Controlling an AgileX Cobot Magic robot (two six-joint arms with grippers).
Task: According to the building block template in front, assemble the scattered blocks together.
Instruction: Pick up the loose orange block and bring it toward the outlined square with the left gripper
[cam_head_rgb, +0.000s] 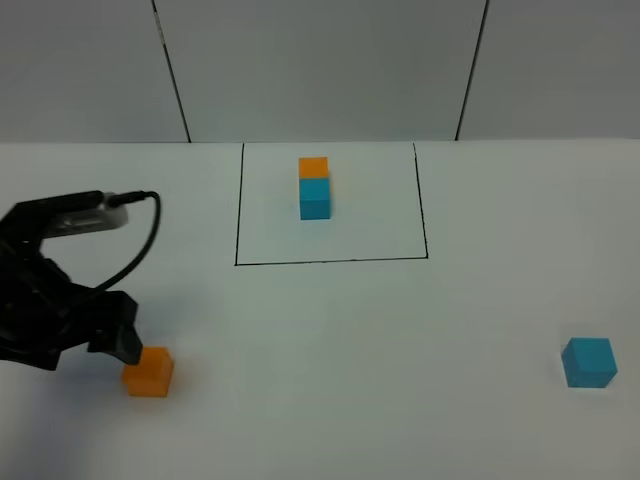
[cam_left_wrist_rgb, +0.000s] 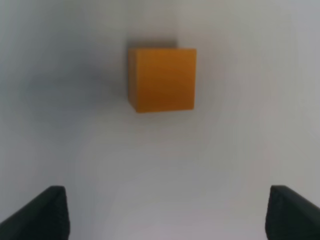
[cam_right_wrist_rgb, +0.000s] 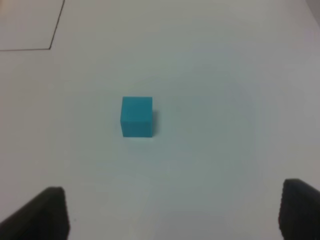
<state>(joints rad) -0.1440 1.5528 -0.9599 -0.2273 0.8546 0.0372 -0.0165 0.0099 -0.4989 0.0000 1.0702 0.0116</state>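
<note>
Nearest the camera, at about 7 o'clock on the white table (cam_head_rgb: 350, 400), the left claw (cam_head_rgb: 122, 350) is hanging released over the loose orange cube (cam_head_rgb: 148, 371). From high up, one dark finger is covering the cube's corner at 10 o'clock, so whether they are touching cannot be told. The arm itself is running off the picture's edge at 9 o'clock, with a black cable (cam_head_rgb: 148, 235) looping above it. In the blurred left wrist view the left claw (cam_left_wrist_rgb: 165, 217) is showing only two dark fingertips (cam_left_wrist_rgb: 47, 215), cut off and spread wide. The orange cube (cam_left_wrist_rgb: 162, 79) is lying ahead of them, not between them.

At about 4 o'clock the loose blue cube (cam_head_rgb: 588, 361) is sitting alone, well apart from everything. The right arm is not appearing in the high view. Its wrist view is showing the right claw (cam_right_wrist_rgb: 172, 215) released too, tips wide apart, with the blue cube (cam_right_wrist_rgb: 137, 116) well ahead.

Farther back, toward 12 o'clock, a black outline (cam_head_rgb: 330, 262) is framing the template pair (cam_head_rgb: 314, 187), orange touching blue, orange at the far end. Grey wall panels (cam_head_rgb: 320, 60) are standing behind.
</note>
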